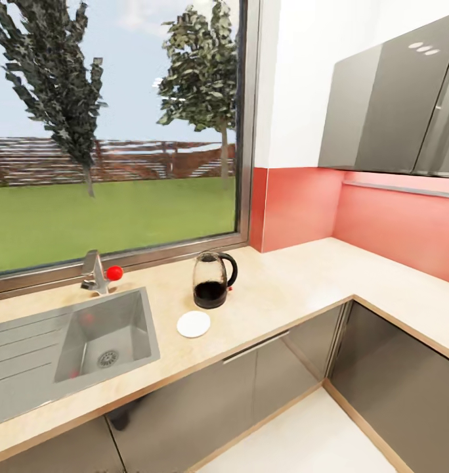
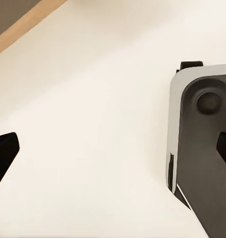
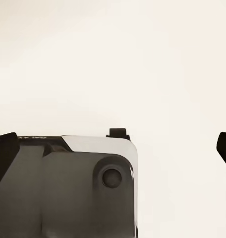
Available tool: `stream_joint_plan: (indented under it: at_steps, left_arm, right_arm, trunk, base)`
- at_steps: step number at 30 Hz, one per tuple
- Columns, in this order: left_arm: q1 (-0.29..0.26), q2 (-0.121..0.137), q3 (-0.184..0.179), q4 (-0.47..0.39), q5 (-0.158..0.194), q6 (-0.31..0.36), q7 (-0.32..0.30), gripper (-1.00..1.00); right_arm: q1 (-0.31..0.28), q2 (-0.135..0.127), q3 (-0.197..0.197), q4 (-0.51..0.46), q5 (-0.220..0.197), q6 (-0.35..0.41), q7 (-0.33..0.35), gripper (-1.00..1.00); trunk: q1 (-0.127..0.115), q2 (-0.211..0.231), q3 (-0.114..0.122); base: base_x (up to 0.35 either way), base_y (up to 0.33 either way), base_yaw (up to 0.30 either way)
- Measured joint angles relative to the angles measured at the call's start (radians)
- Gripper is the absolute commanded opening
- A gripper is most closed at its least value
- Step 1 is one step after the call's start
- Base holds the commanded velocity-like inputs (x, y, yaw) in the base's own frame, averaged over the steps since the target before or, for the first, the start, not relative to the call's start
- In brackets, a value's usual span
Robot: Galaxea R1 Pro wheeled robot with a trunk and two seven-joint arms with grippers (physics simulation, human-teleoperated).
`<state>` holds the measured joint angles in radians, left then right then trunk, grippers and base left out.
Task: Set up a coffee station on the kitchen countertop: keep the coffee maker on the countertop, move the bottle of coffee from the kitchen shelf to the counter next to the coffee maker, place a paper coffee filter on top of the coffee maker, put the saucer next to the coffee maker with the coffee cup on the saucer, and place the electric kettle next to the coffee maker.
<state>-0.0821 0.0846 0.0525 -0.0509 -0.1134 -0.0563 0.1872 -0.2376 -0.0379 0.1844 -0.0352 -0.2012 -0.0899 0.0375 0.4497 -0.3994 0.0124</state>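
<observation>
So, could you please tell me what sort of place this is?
A home kitchen: a steel sink set in a tan L-shaped countertop, a glass electric kettle beside a white saucer, grey wall cabinets.

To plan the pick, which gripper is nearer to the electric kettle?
Cannot tell. The left gripper and the right gripper each hang open over pale floor; the electric kettle stands on the kitchen countertop.

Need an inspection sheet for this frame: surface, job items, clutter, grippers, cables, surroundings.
Surface: light tan speckled L-shaped countertop with steel sink inset.
Job's things: clear glass electric kettle with black base and handle stands upright; round flat white saucer lies in front of it, apart.
Clutter: red-knobbed steel tap behind the sink.
Grippers: left gripper and right gripper both open over pale floor.
Cables: nothing seen.
Surroundings: window, red backsplash, grey wall cabinets.
</observation>
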Motion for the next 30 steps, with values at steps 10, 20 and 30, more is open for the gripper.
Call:
stream_joint_plan:
  at_steps: [10,20,30]
  left_arm:
    - [0.000,0.000,0.000,0.000,0.000,0.000,0.000,1.00]
    - [0.000,0.000,0.000,0.000,0.000,0.000,-0.002,1.00]
    - [0.000,0.002,0.001,-0.001,0.000,-0.001,-0.002,1.00]
  right_arm:
    - [0.000,0.000,0.000,0.001,0.000,0.000,0.000,1.00]
    - [0.000,0.000,0.000,0.001,0.000,0.000,0.000,1.00]
    - [0.000,0.000,0.000,0.001,0.000,0.000,0.000,1.00]
  trunk:
    - [0.000,0.000,0.000]
    - [0.000,0.000,0.000]
    - [0.000,0.000,0.000]
  base:
    - [0.000,0.000,0.278]
    - [0.000,0.000,0.278]
    - [-0.065,-0.029,0.278]
